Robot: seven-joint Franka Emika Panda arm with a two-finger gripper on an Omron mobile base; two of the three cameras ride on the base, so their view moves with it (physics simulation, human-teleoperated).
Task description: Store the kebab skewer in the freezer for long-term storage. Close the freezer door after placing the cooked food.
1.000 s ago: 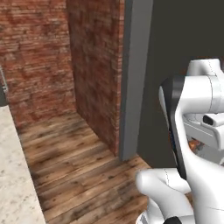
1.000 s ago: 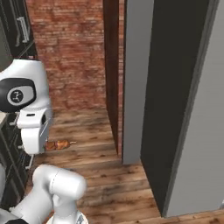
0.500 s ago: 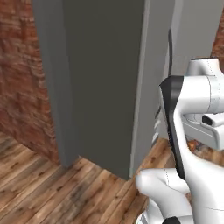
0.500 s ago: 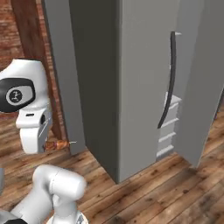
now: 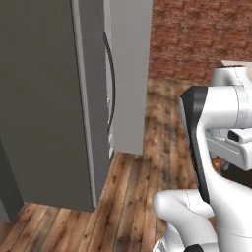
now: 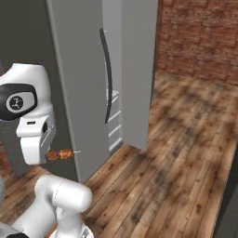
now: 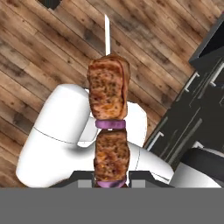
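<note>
base turned, freezer door (image 6: 83, 93) now nearer | pincer (image 7: 111, 181) clamps kebab skewer (image 7: 108, 131)

Kebab skewer (image 6: 61, 154) jutting from arm, freezer door (image 6: 83, 88) — seemingly ajar, wood floor (image 6: 186, 153)

The white arm (image 6: 28, 116) is folded close above its base, jaws clamped tight.

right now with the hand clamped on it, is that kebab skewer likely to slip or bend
The kebab skewer probably stays stiff: its thin stick runs straight past the chunks. The hand grips only the bottom chunk, so soft meat could squash or slide. It looks light, jutting sideways without sagging.
</note>
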